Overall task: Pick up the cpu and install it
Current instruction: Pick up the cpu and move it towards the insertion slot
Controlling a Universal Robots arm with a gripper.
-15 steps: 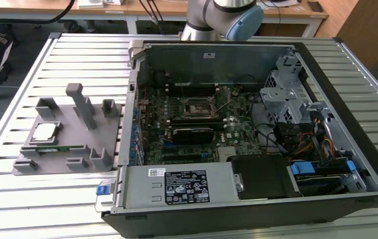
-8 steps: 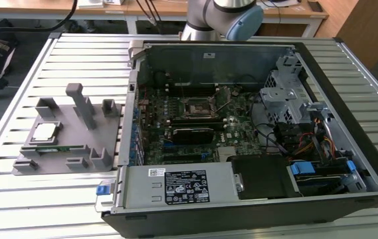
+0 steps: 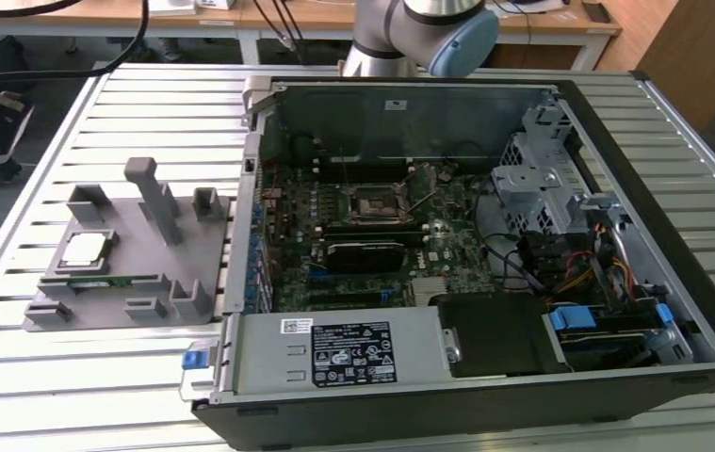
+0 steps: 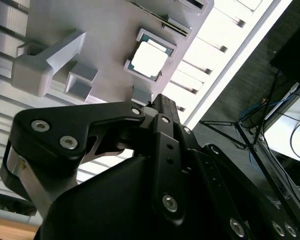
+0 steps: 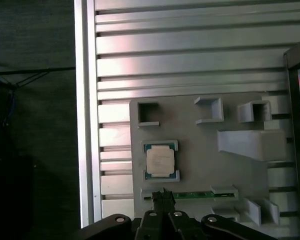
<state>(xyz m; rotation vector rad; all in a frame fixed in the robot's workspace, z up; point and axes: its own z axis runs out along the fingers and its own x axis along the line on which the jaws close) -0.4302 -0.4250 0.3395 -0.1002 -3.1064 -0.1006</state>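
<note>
"How far along was the job?"

"Nothing had been lifted. The cpu [image 3: 85, 249] lay flat in its nest on the grey fixture tray [image 3: 93, 315], at nine o'clock of the computer case [image 3: 458, 104] in the exterior view. The gripper [image 5: 163, 194] hung over the tray, fingers pressed together on nothing."

"Anything in the way?"

"The tray's tall post [image 3: 156, 200] at one o'clock of the chip, the memory stick [image 3: 105, 281] at six, then the case wall before the empty socket [image 3: 370, 207]."
</note>
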